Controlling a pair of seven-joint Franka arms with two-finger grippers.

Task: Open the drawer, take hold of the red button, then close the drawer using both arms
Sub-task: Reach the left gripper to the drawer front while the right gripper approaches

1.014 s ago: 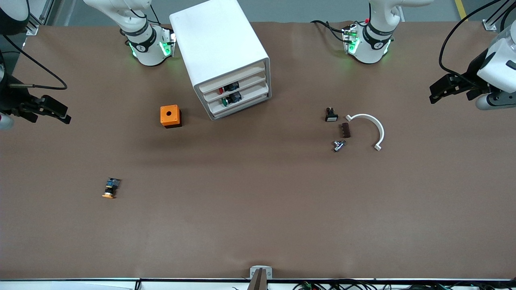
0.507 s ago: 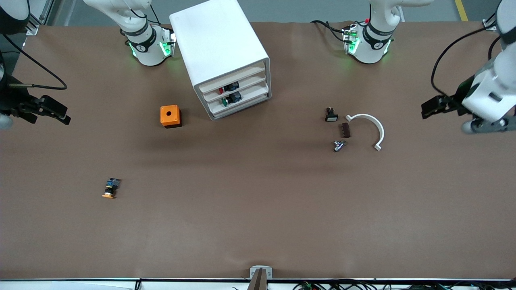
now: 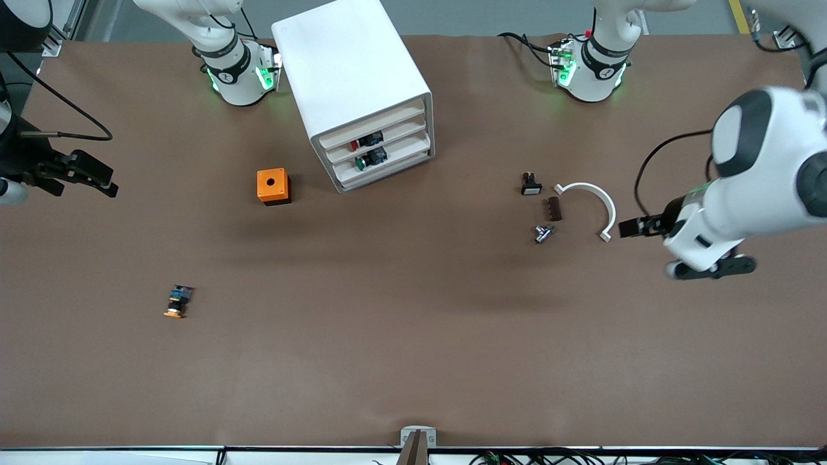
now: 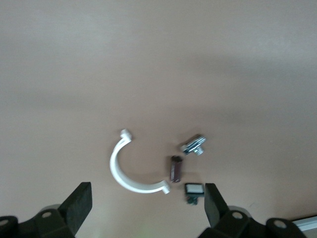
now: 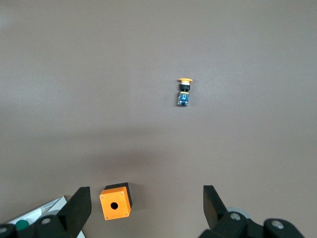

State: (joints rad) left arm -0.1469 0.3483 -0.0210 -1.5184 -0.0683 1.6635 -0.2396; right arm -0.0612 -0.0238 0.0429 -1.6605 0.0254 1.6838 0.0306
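Nearest to the front camera you see the orange-capped button (image 3: 176,303) lying alone on the table (image 3: 413,361), toward the right arm's end; it is not your target.

A little farther, the left gripper (image 3: 633,227) has come down and inward during the last second. It now hangs, fingers spread wide and holding nothing, just beside the white curved clip (image 3: 591,205), the brown block (image 3: 553,208), the small metal part (image 3: 543,233) and the small black switch (image 3: 530,185). Its wrist view looks straight down on these parts. I judge this arm is starting its approach toward the cabinet, but it is not yet near it.

At a similar depth, the orange cube (image 3: 273,186) sits beside the cabinet.

The right gripper (image 3: 87,173) has hardly moved; it waits over the table edge at its own end, also spread and empty.

Farthest stands the white cabinet (image 3: 352,84). The drawer (image 3: 378,139) is closed, and the button (image 3: 366,141) with the red cap lies inside it, above the green-capped button (image 3: 371,158). So the opening step is not yet done.
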